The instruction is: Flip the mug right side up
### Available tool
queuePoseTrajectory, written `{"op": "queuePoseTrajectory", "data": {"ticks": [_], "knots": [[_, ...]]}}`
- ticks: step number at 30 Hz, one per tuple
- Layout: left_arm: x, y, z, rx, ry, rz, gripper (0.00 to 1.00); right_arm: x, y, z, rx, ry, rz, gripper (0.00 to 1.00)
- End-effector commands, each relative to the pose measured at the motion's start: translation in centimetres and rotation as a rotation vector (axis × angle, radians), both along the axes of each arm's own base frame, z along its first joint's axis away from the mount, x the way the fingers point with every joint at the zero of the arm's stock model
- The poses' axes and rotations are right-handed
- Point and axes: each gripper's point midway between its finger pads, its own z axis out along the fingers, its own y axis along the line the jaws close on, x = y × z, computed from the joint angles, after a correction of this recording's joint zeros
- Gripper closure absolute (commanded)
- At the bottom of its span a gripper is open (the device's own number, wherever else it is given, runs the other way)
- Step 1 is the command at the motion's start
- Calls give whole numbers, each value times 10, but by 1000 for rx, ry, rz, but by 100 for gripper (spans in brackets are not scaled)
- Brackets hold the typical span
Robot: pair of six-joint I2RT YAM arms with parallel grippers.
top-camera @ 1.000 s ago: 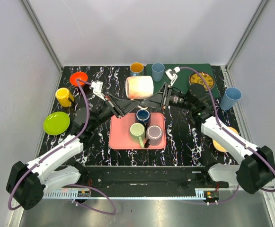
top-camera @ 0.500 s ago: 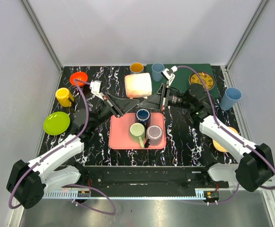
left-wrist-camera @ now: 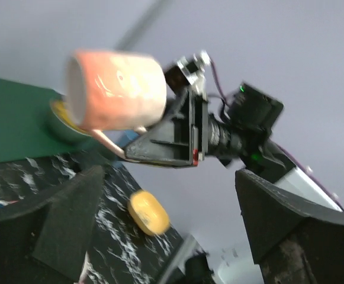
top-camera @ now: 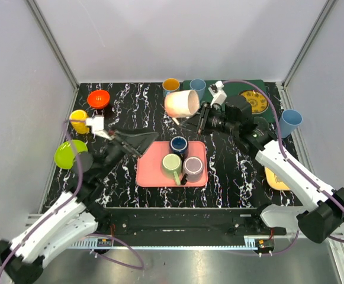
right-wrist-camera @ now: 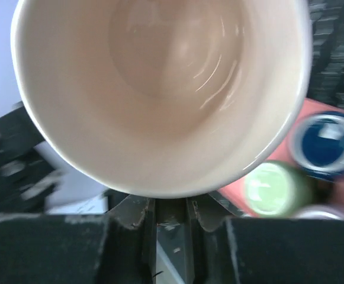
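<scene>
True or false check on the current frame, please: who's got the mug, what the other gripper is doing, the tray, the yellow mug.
1. The right gripper holds the peach mug off the table. True.
2. The left gripper is shut on the peach mug. False: it is open with nothing between its fingers and sits apart from the mug.
3. Three mugs stand on the pink tray. True: one blue, one green, one greyish.
4. The yellow mug sits on the pink tray. False: it is on the table near the left edge, close to the orange bowl.
5. The peach mug is mouth-down. False: it lies roughly sideways, and the right wrist view looks into its mouth.
</scene>
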Motion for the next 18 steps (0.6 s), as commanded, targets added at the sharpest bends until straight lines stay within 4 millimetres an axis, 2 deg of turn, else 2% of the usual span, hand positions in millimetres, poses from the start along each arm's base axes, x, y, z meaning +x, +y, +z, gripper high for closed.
{"op": "queuePoseTrajectory", "data": {"ticks": [1,2,3,4,5,7,8,12,13,15,16,18], "knots": [[36,83,-18,131,105,499,3,58,-92,-38,-401,-45,-472,100],[33,96,-17,127,112,551,3,68,-112,-59,-492,-9,-554,100],[37,111,-23,137,143,631,3,74,-124,-70,-537,7,-592,100],[38,117,-34,172,173,656,3,80,-146,-85,-600,40,-639,100],[36,121,-37,178,179,671,4,85,-159,-106,-661,82,-674,100],[37,123,-48,201,204,679,4,94,-186,-126,-724,123,-751,100],[38,121,-53,216,215,674,4,94,-193,-137,-754,143,-767,100],[43,112,-73,285,261,653,6,105,-215,-157,-892,157,-841,100],[44,111,-79,307,279,654,6,108,-219,-171,-942,182,-838,100],[49,104,-90,355,313,634,7,116,-222,-175,-960,205,-850,100],[50,102,-94,374,322,624,7,118,-224,-185,-990,222,-849,100],[54,95,-105,417,359,605,7,122,-227,-192,-1010,239,-852,100]]}}
